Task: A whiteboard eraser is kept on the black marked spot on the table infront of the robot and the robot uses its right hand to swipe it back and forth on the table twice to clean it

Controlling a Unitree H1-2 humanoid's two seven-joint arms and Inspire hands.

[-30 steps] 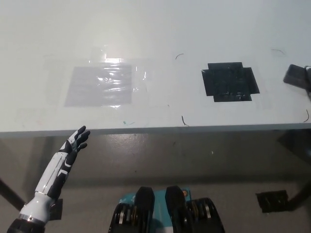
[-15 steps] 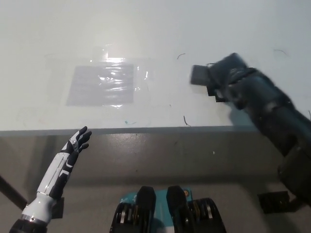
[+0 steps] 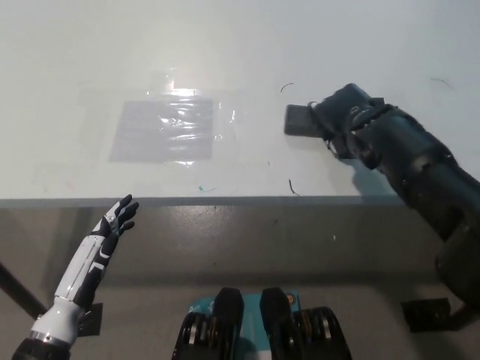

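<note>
since half a second ago the right robot hand point(image 3: 339, 114) has carried the whiteboard eraser point(image 3: 300, 121) a little further toward the robot's left across the table point(image 3: 225, 45); a second ago the eraser sat at the right edge of the view and the black marked spot lay bare. now the black arm point(image 3: 420, 169) covers most of that spot, and only a dark corner shows under the wrist. the whole view has also shifted slightly.

the eraser lies flat on the table, clamped by the right robot hand, whose fingers are closed around its right end. it is well back from the table's front edge point(image 3: 225, 201). bare table stretches from its free end to the taped clear sheet point(image 3: 163, 129), which lies well apart on the left. a small curved dark mark point(image 3: 292, 187) sits near the front edge, below the eraser.

the eraser's long axis runs roughly left to right, parallel to the front edge, free end pointing left.

the left robot hand point(image 3: 116, 221) rests below the table edge at lower left, holding nothing, fingers slightly spread.
</note>
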